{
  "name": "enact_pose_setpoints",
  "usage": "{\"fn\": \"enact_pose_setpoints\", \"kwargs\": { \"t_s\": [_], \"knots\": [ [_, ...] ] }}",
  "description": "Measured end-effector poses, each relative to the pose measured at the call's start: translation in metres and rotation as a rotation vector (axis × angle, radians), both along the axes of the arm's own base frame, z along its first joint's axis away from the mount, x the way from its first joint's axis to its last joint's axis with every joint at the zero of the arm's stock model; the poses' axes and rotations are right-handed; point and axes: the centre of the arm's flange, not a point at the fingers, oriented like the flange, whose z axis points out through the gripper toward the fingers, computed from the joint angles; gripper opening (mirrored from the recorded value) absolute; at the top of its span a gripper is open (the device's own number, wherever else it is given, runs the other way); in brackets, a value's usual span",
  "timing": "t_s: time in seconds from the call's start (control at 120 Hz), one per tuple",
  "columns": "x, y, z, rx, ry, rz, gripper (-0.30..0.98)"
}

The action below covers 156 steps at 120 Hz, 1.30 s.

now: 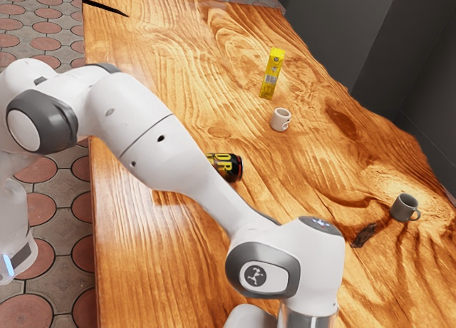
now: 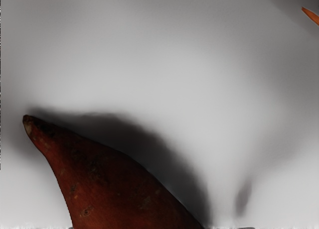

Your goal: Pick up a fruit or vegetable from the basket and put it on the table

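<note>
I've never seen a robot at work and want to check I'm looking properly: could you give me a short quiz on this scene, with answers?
1. True or false: in the exterior view, the robot's arm partly hides the black can with yellow lettering.

2. Which stands closer to the yellow carton?
a) the gray mug
b) the white mug
c) they are equally close

3. Fill in the blank: in the wrist view, the large reddish-brown thing narrows at one end to a ____.

Key: 1 true; 2 b; 3 point
</note>
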Motion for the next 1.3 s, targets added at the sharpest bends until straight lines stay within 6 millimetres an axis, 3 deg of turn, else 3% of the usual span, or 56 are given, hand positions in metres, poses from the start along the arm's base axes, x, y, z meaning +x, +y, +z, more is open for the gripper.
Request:
{"fn": "enact_pose_setpoints", "kwargs": {
  "t_s": [0.208,0.5,0.6,0.675,0.792,0.867,0.95,1.017,1.117,1.242,1.3],
  "knots": [
    [0.0,0.0,-0.002,-0.006,0.006,0.0,0.37],
    [0.0,0.004,0.0,-0.027,0.034,0.028,0.23],
    [0.004,0.009,0.012,-0.036,0.022,0.047,0.34],
    [0.006,0.014,0.037,-0.031,-0.033,0.058,0.45],
    [-0.005,0.027,0.127,-0.001,-0.215,0.035,0.22],
    [0.007,0.058,0.171,0.04,-0.305,0.066,0.15],
    [0.067,0.147,0.185,0.109,-0.334,0.196,0.13],
    [0.104,0.208,0.18,0.159,-0.328,0.277,0.13],
    [0.131,0.258,0.163,0.196,-0.293,0.334,0.12],
    [0.142,0.296,0.159,0.195,-0.274,0.361,0.45],
    [0.148,0.334,0.152,0.197,-0.249,0.411,0.53]
  ]
}}
